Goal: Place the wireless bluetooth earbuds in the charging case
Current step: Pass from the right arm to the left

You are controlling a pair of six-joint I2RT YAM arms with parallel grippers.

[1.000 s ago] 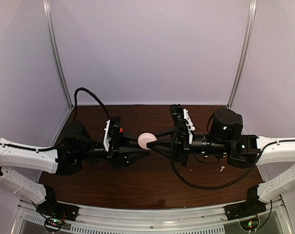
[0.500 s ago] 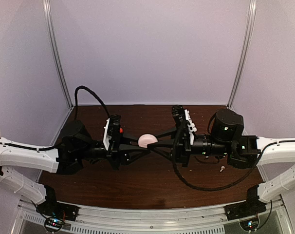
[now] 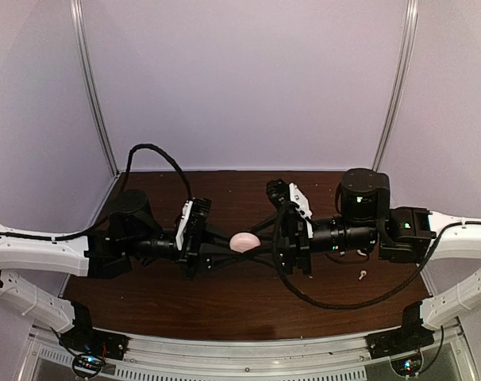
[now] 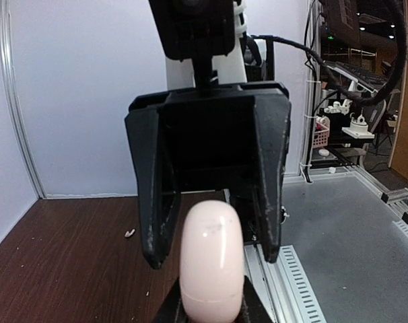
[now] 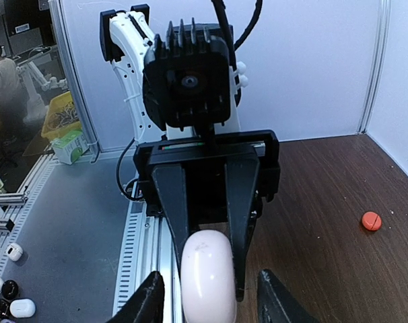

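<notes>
Grips closed pink case in left gripper, right gripper open around it; leaves white earbud uninserted, right of case.

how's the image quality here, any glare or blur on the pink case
Top external: even light, the dark table murky, the pink case stands out though small. Left wrist: case close and sharp, faint sheen, no harsh glare. Right wrist: case sharp too; the lab background at left is dim and soft.
</notes>
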